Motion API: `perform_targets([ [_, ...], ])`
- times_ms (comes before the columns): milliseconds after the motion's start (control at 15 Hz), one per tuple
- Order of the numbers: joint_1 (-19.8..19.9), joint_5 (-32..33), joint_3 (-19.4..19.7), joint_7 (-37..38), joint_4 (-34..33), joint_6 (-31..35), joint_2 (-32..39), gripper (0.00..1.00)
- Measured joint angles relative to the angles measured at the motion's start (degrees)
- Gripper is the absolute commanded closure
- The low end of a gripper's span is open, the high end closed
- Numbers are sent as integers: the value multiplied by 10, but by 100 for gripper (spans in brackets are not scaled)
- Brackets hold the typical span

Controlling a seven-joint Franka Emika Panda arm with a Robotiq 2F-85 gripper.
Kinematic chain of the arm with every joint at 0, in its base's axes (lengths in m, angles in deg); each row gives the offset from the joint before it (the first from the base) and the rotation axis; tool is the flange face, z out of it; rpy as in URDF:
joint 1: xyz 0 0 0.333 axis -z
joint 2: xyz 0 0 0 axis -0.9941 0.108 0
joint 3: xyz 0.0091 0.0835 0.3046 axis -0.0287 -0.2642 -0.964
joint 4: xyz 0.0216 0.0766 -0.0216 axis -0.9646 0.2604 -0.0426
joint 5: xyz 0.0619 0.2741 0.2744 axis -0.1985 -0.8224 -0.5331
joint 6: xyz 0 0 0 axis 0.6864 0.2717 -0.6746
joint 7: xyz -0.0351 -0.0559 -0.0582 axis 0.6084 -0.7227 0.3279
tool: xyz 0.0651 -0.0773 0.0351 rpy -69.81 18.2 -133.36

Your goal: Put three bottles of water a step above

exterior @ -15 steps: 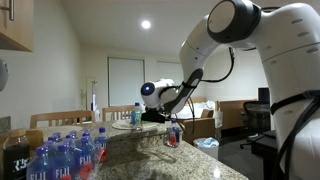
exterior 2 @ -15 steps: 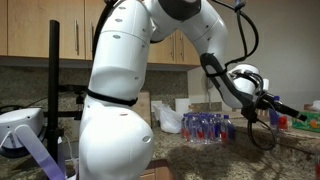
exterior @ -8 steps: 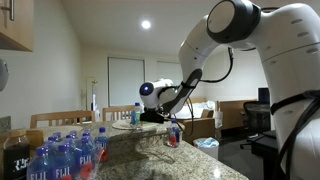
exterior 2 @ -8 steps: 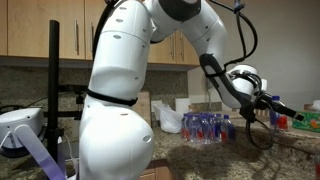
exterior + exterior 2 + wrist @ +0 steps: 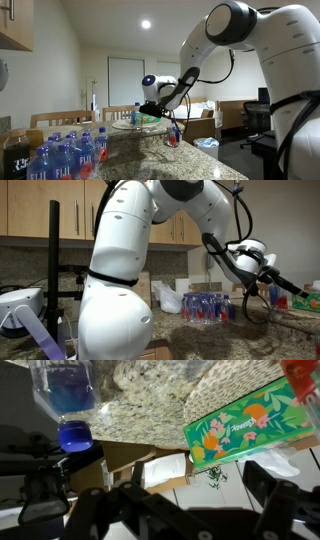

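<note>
the black two-finger gripper (image 5: pixel 150 109) hangs empty with its fingers spread wide (the wrist view shows nothing between them). it sits just beside and a bit above the small clear water bottle with the blue cap and red-and-blue label (image 5: pixel 175 134), which stands upright on the narrow raised ledge of speckled tan-grey granite (image 5: pixel 150 398).

what worries me: that bottle is light and tall for its base, and the ledge is narrow with a rounded edge. any sideways swing of the arm at this height could clip the cap and knock the bottle over or off. the green floral tissue box (image 5: pixel 240 422) sits close by on the same ledge, so room for the next bottle looks tight. the shrink-wrapped pack of matching bottles (image 5: pixel 58 156) is down on the lower counter, well apart, so i reckon there's more carrying to do.

the granite looks polished and slick, so nothing will grip on it. the room is a home kitchen: light wooden cabinets (image 5: pixel 60 210), a round ceiling light (image 5: pixel 146 24), wooden chairs (image 5: pixel 60 118) behind the counter.
</note>
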Motion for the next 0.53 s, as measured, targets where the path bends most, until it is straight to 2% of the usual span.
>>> perform_targets([
  [267,37,-157,10,-105,-20,65,40,0],
  [533,65,-335,3,-250,-42,69,92,0],
])
